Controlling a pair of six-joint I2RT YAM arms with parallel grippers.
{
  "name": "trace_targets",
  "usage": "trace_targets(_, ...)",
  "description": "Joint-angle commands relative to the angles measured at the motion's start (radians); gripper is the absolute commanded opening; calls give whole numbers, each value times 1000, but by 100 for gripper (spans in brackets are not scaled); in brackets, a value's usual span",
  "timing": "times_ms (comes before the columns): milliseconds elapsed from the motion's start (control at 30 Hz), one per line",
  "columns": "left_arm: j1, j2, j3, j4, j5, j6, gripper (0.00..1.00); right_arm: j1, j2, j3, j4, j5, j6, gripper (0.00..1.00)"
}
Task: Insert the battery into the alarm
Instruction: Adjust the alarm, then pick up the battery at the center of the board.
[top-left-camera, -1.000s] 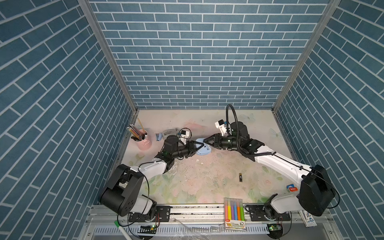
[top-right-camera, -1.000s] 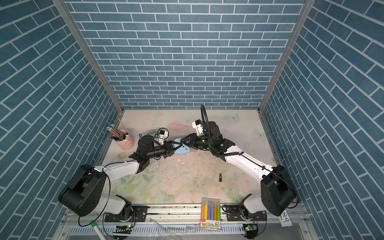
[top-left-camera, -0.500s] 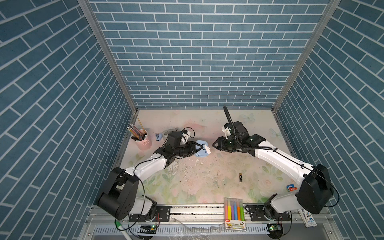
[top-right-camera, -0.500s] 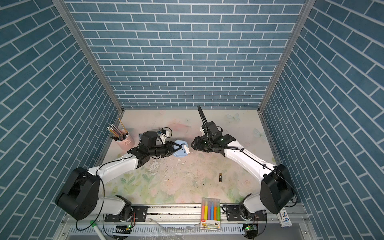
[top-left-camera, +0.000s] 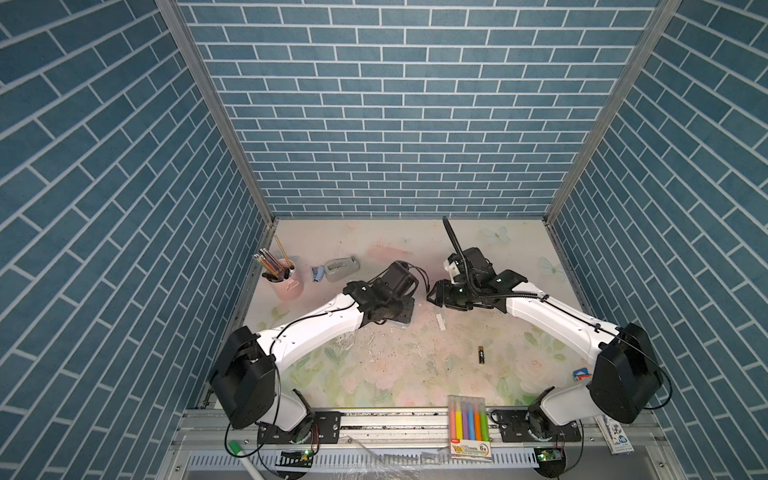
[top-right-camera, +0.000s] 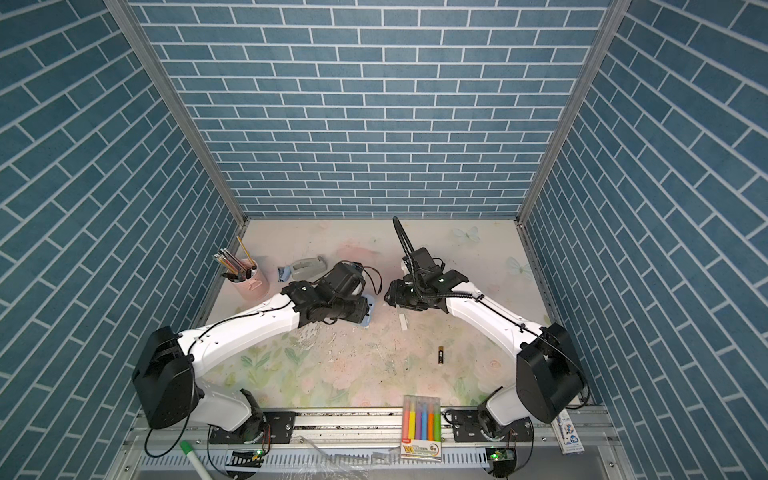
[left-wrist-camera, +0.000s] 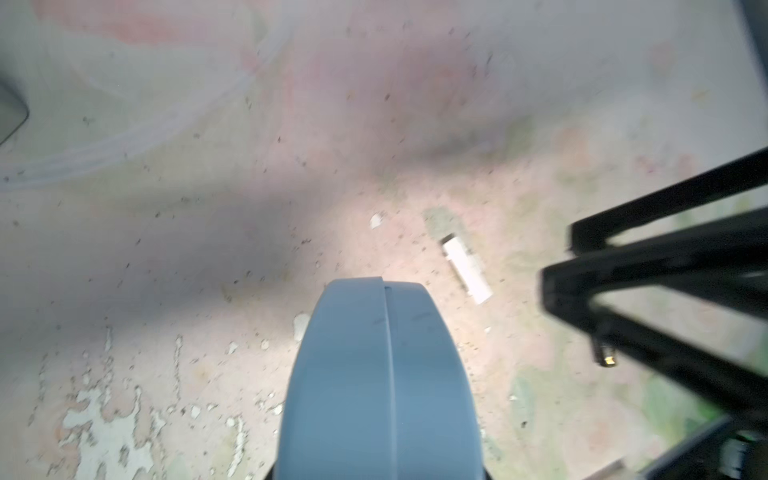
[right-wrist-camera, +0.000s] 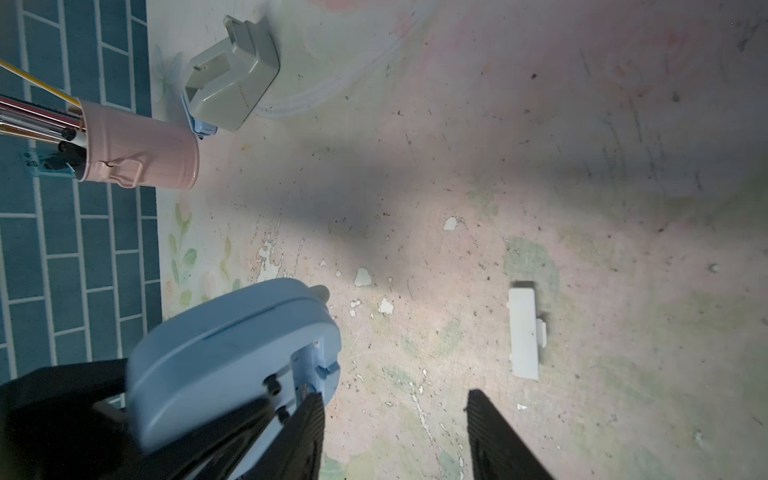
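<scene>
The alarm (left-wrist-camera: 382, 374), a light-blue rounded clock, is held edge-on well above the table with my left gripper (top-left-camera: 397, 311) shut on it. In both top views only its blue edge (top-right-camera: 368, 313) peeks out under that gripper. The right wrist view shows the alarm's (right-wrist-camera: 232, 353) back with an open recess. My right gripper (right-wrist-camera: 395, 399) stands open and holds nothing, just right of the alarm and apart from it (top-left-camera: 432, 297). The battery (top-left-camera: 481, 355), black with a gold end, lies alone on the table nearer the front (top-right-camera: 440, 356).
A small white cover (top-left-camera: 440, 322) lies on the table between the grippers (right-wrist-camera: 524, 332). A pink pencil cup (top-left-camera: 286, 282) and a grey tape dispenser (top-left-camera: 340, 268) stand at the back left. A pack of highlighters (top-left-camera: 468, 419) sits at the front edge.
My right gripper let go of the alarm, opened and drew back to the right. My left gripper swung the alarm down and nearer the front. A white cover now lies on the table.
</scene>
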Motion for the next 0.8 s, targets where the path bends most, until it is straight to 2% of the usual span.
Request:
trace_targets(0,9,-58,1,-48,-91,19,0,-6,-36,-26,-38,34,-12,57)
trace_targets(100,74,-122,-54,31,16,-11,0,-28,-52,-47,-40,31,-9,57)
trace_targets(233,198,-170,-201,272,335,-131,0,-61,-74,-62,-29,-6,-11,54)
trace_targets(333,247,-189,-322,521,522,-260,0,-66,-98,-92,65,-128,-5,54)
trace_targets(400,266,-191,-373,661,598,-341,0,-65,-109,-111,135,-220,13,54)
trace_targets(467,275,-186,-408,762,640,-400,0,-66,-123,-113,149,-244,15,54)
trace_targets(600,282,-134,-434,842,662,-434,0,-78,-127,-49,-84,-48,-48,55)
trace_targets(667,282,-93,-480,957,694,-494,0,-86,-121,-56,-107,-66,-57,54)
trace_targets(767,283,-20,-537,1197,741,-596,0,-86,-156,-130,19,-187,-12,55)
